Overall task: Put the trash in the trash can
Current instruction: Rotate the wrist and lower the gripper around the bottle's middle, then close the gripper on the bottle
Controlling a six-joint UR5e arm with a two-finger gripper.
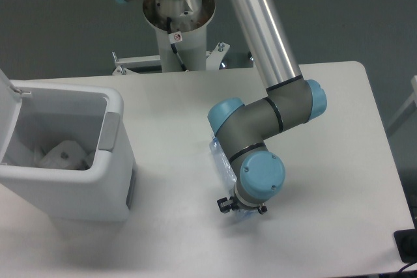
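The clear plastic bottle (221, 163) sits right under the wrist, most of it tucked behind the arm, only a blue-tinted sliver of its side peeking out to the left of the grey forearm joint, and a hint of it low down by the gripper (242, 211). The gripper points down at the table and away from the camera, the fingers hidden beneath the round blue cap of the wrist, so whether the jaws are clamped on the bottle or spread apart I cannot tell. Moving outward, the arm (264, 118) folds up through a grey elbow with blue end caps into a long polished silver tube rising to the top of the view. The table (339, 135) is a smooth, matte white slab with a rounded corner. Over on the left stands the trash can (78, 190), a boxy white plastic bin with rounded corners, a grey latch on the side facing the arm, its white lid (8, 92) swung up and open. Down inside it lies the crumpled white wrapper (64, 153), with a small dark mark on it, resting on the bottom.
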